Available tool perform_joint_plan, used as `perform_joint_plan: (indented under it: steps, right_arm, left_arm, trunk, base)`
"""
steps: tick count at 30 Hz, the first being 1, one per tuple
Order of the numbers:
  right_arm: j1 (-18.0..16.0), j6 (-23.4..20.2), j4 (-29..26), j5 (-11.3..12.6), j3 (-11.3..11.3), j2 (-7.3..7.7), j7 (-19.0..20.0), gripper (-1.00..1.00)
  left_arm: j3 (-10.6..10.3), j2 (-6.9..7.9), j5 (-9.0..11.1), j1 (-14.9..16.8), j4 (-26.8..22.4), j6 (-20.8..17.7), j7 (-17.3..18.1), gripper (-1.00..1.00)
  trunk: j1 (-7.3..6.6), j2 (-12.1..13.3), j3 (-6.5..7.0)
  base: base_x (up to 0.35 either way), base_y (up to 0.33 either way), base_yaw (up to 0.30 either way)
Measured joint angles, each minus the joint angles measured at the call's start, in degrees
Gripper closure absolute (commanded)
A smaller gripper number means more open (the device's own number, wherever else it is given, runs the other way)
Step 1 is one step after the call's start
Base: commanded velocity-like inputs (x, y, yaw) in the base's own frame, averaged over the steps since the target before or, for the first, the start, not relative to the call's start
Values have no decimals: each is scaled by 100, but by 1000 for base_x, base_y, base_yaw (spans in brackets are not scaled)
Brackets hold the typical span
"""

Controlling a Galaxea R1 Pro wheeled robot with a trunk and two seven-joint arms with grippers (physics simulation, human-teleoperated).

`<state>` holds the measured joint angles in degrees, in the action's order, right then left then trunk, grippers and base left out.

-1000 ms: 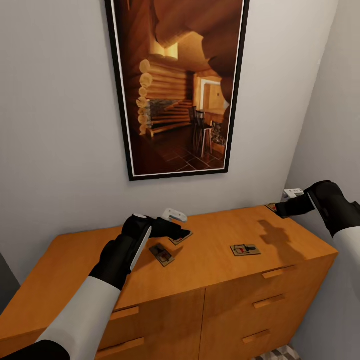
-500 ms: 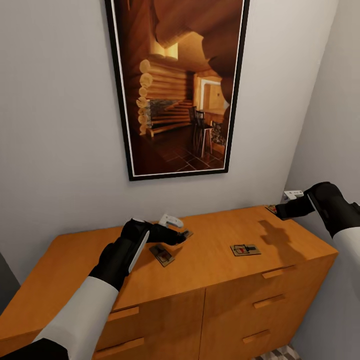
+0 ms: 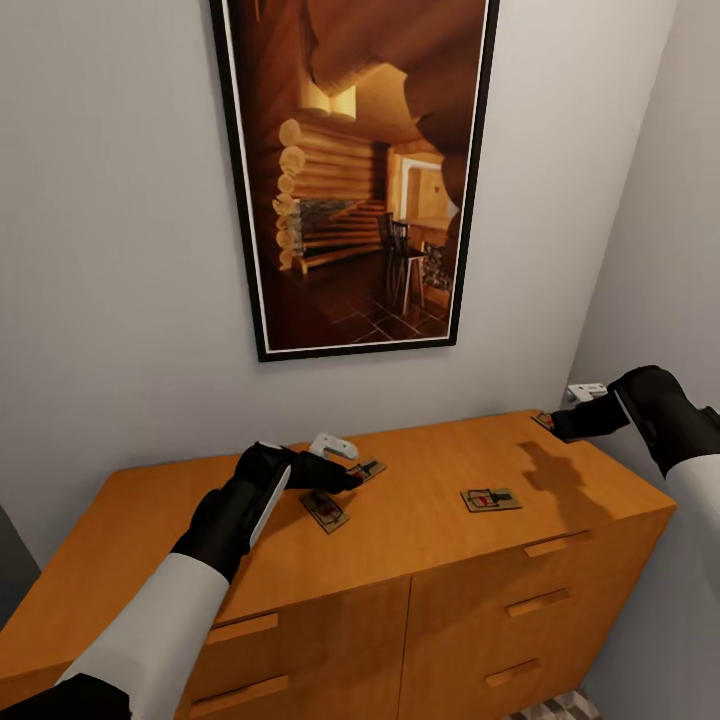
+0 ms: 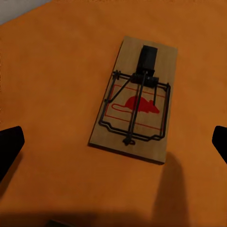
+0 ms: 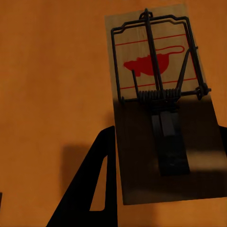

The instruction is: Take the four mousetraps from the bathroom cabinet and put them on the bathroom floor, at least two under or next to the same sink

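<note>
Mousetraps [image 3: 491, 498]: how is the count standing, inspector?

Inspector: Four are showing, and none is lying on the bathroom floor [image 3: 556, 708] yet; a strip of its tiles is peeking in at the bottom right of the head view. Three are resting flat on the top of the cabinet [image 3: 150, 520]. The fourth trap [image 3: 545, 420] is sitting at the right gripper [image 3: 570, 408], at the right edge of the frame above the cabinet's far corner.

Clerk: Is that claw gripping it?

Inspector: It is looking so. In the right wrist view the fourth trap [image 5: 161, 104] is hanging clear of the orange wood, with one dark finger [image 5: 97, 184] running along its edge and half the board lying in shade. I am judging it clamped and lifted.

Clerk: And the left gripper [image 3: 345, 466]?

Inspector: It is standing spread wide, low over the centre trap [image 3: 366, 469] at mid-frame, grasping nothing. In the left wrist view the black fingertips [image 4: 9, 146] are showing at both edges, well apart from the centre trap [image 4: 137, 111] lying between them. Another, the near trap [image 3: 325, 510], is lying just below it.

Clerk: Condition of the item?

Inspector: Each is presenting as a flat tan board carrying a dark wire spring bar and a red mouse print. I am finding the work barely begun: one pickup appears made, three are waiting, and all the placing by the sink is remaining.
</note>
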<state>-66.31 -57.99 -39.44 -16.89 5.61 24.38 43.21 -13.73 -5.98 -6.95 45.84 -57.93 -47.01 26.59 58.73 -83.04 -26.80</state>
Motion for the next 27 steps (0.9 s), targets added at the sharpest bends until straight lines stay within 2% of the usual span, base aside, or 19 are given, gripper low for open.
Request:
perform_joint_plan:
  steps: [27]
  right_arm:
    - [0,0,13,-1,0,0,0,100]
  left_arm:
    - [-39,-44,-29,0,-29,-24,-36,-100]
  trunk:
    - [-1,0,0]
  base:
    - [6,0,0]
